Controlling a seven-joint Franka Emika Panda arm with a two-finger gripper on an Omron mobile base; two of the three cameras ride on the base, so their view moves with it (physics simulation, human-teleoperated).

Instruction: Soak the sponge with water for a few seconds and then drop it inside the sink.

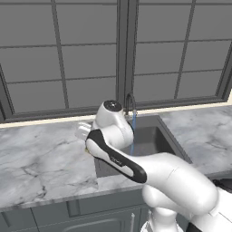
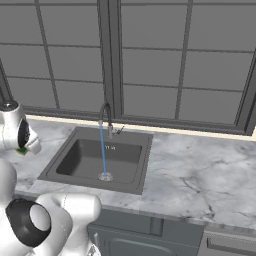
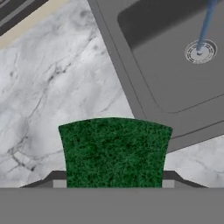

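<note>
My tool [image 3: 113,186] is closed on the small rectangular sponge with the green scouring top [image 3: 114,151], one finger at each side, holding it over the grey-veined marble counter [image 3: 48,100] just beside the rim of the dark grey recessed sink [image 3: 144,87]. I judge the sponge light and soft: it should give under pressure, grow heavier and slicker once wet, and is best held across its sides as now, firmly enough not to slip. The hand view gives the green face, the round metal drain [image 3: 200,51] and the thin pale blue stream of water [image 3: 205,24]. The right base view adds the curved dark faucet [image 2: 106,117] and a green sliver of sponge at the wrist; the left base view mostly shows arm, with water behind it.
</note>
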